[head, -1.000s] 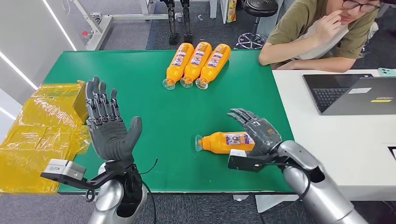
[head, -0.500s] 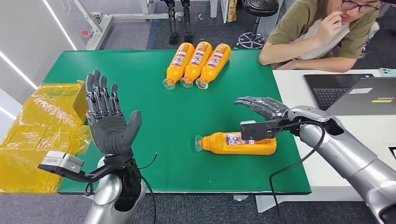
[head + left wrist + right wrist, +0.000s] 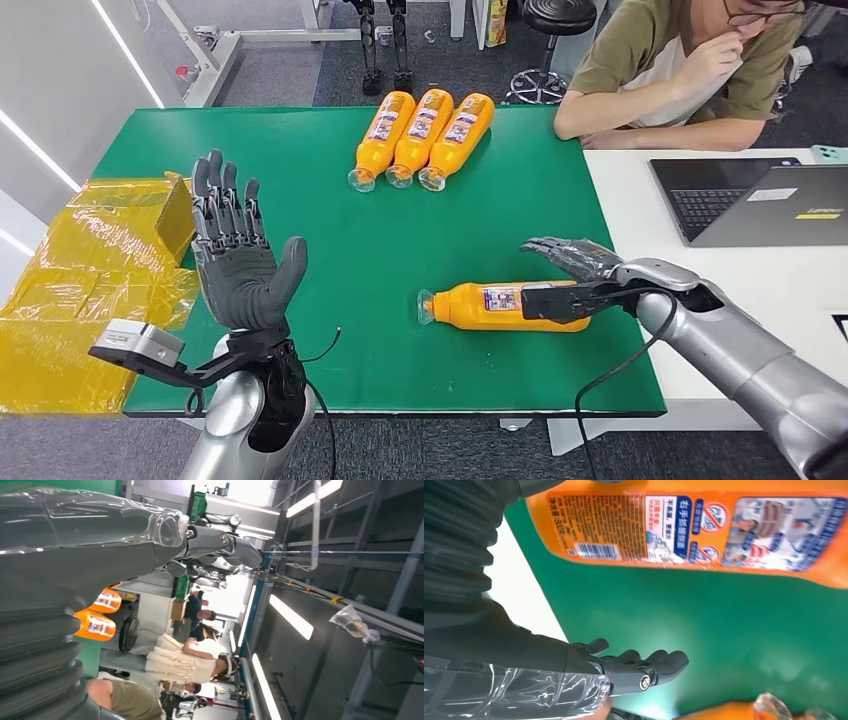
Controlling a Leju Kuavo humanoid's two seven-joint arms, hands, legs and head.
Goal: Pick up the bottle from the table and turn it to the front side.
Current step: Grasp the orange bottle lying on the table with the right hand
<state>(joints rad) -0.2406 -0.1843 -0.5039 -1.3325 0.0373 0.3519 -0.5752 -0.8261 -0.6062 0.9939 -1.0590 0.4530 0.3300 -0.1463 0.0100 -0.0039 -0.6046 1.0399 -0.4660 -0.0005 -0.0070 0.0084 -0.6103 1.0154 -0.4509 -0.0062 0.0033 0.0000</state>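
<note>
An orange bottle (image 3: pixel 490 305) lies on its side on the green table (image 3: pixel 330 260), clear cap toward my left, its printed label (image 3: pixel 704 530) facing up. My right hand (image 3: pixel 572 258) hovers by the bottle's base end, on its far side, with its fingers (image 3: pixel 644 670) stretched out and apart from the bottle; nothing is in it. My left hand (image 3: pixel 237 262) is raised over the table's near left part, palm open and fingers spread, and it appears close up in the left wrist view (image 3: pixel 100 540).
Three more orange bottles (image 3: pixel 424 135) lie side by side at the table's far edge. A yellow bag (image 3: pixel 90 270) sits at the left. A white table (image 3: pixel 700 290) with a laptop (image 3: pixel 760 200) adjoins on the right, where a person (image 3: pixel 680 70) sits.
My right hand came off the bottle's base end, lifted a little, and has now dropped back close to it. The bottle stayed put. My left hand barely shifted.
</note>
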